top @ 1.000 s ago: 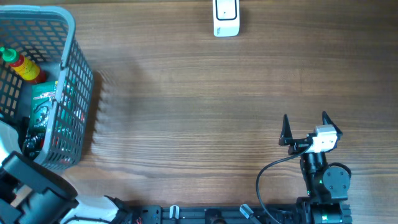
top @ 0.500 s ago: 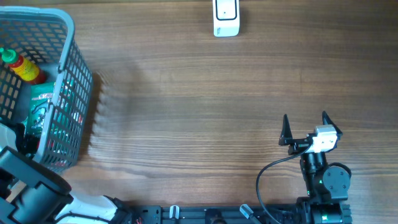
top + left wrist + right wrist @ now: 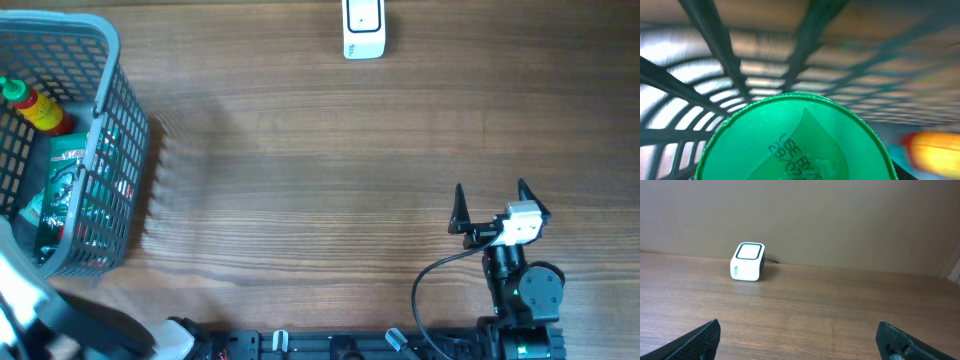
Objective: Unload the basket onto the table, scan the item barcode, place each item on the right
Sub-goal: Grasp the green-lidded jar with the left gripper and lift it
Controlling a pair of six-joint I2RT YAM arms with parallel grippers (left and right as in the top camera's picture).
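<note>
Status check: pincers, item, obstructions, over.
Right pincer open, empty. Left pincer out of sight, inside basket; green lid close at its camera. Bare table between basket and scanner.

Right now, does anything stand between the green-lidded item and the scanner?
Yes. The green-lidded item sits inside the basket, whose grid wall rises on the side toward the scanner. Past that wall, nothing visible lies on the table along the way.
</note>
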